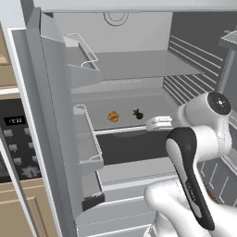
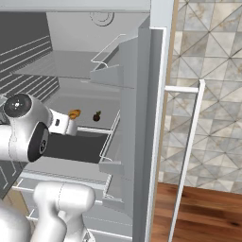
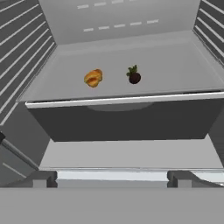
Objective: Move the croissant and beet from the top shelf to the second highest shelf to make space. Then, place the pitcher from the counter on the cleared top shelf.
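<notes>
The golden croissant (image 3: 93, 78) and the dark beet (image 3: 134, 76) with its green tuft lie side by side, slightly apart, on the second highest shelf (image 3: 179, 65) of the open fridge. From the left base they show as croissant (image 1: 113, 116) and beet (image 1: 137, 114), from the right base as croissant (image 2: 74, 113) and beet (image 2: 97, 116). Above them the top shelf (image 1: 139, 65) is bare. My gripper (image 3: 113, 179) hangs open and holds nothing, in front of that second shelf's edge; gripper (image 1: 152, 124). The pitcher and the counter are out of view.
Wire-railed door bins (image 1: 85, 55) line the open left door, and more bins (image 2: 108, 59) line the right door. A dark drawer front (image 3: 127, 120) sits under the second shelf, with a pale shelf (image 3: 131, 153) below. Ribbed side walls (image 3: 22, 57) close in the interior.
</notes>
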